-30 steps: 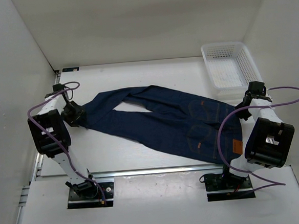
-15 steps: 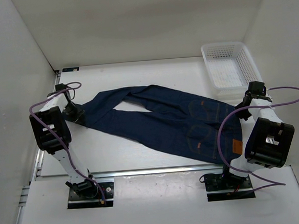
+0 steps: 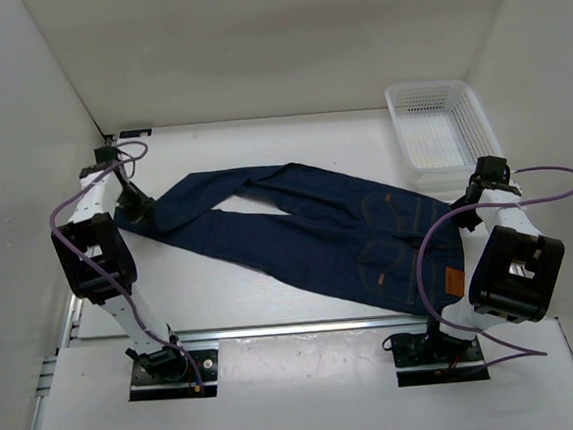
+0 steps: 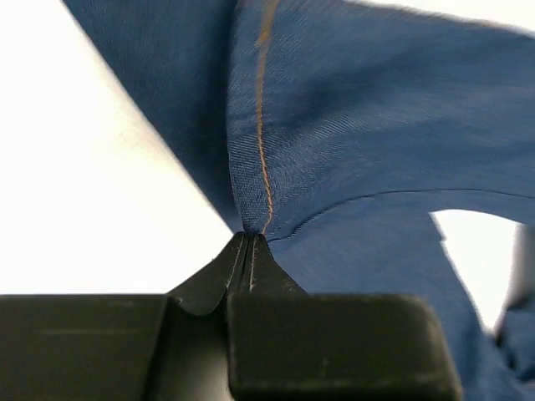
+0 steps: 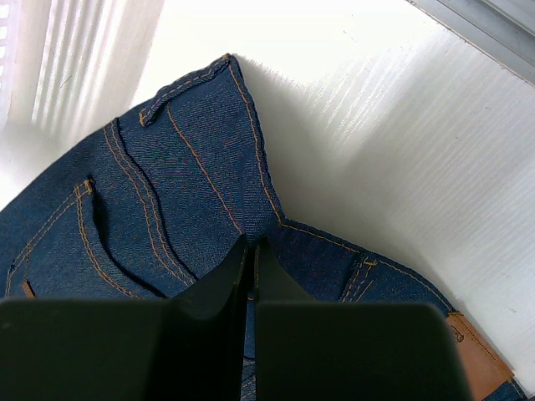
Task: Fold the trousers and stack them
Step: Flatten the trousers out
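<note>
The trousers (image 3: 307,223), dark navy denim with orange stitching, lie diagonally across the table, legs to the left and waistband to the right. My left gripper (image 3: 137,208) is shut on the end of a leg. In the left wrist view its jaws (image 4: 249,238) pinch a fold of the fabric (image 4: 351,109) along an orange seam, lifted off the table. My right gripper (image 3: 466,214) is shut on the waistband. In the right wrist view its jaws (image 5: 252,244) bite the denim (image 5: 167,192) near a belt loop, by the brown leather patch (image 5: 476,347).
A white mesh basket (image 3: 438,131) stands at the back right, just behind the right arm. White walls close in the left, back and right sides. An aluminium rail (image 3: 304,327) runs along the near edge by the arm bases.
My left gripper has shut on the leg end and drawn it up and toward the back left. The right arm has not moved.
</note>
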You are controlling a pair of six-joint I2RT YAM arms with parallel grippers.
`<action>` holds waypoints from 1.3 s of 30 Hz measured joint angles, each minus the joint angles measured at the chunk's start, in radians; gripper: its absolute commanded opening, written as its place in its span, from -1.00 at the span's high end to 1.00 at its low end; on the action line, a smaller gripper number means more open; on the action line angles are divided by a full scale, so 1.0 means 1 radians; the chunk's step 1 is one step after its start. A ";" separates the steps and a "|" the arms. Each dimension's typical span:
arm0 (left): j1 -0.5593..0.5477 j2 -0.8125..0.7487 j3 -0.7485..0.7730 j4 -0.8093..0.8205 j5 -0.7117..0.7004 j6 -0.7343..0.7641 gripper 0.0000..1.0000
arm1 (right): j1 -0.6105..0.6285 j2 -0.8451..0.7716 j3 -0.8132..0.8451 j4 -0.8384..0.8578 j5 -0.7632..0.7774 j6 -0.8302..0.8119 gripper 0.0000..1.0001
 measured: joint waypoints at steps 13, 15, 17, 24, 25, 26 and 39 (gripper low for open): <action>-0.001 0.186 0.798 -0.127 0.075 -0.060 0.79 | -0.030 -0.008 0.000 -0.003 0.005 0.000 1.00; -0.001 0.293 0.958 -0.151 0.100 -0.089 0.79 | -0.042 -0.009 0.000 -0.003 0.010 -0.002 1.00; -0.001 0.406 1.094 -0.163 0.131 -0.117 0.67 | -0.054 -0.009 0.000 -0.005 0.015 -0.003 1.00; 0.003 0.663 1.197 -0.132 0.236 -0.200 -1.00 | -0.065 -0.008 0.000 -0.007 0.039 -0.023 1.00; 0.002 0.684 1.190 -0.135 0.231 -0.197 -1.00 | -0.065 -0.006 0.000 -0.007 0.040 -0.026 1.00; 0.000 0.687 1.168 -0.135 0.224 -0.189 -1.00 | -0.065 -0.005 0.000 -0.007 0.042 -0.027 1.00; -0.174 0.473 0.832 -0.154 0.095 0.013 0.23 | -0.065 0.005 0.000 -0.006 0.041 -0.034 1.00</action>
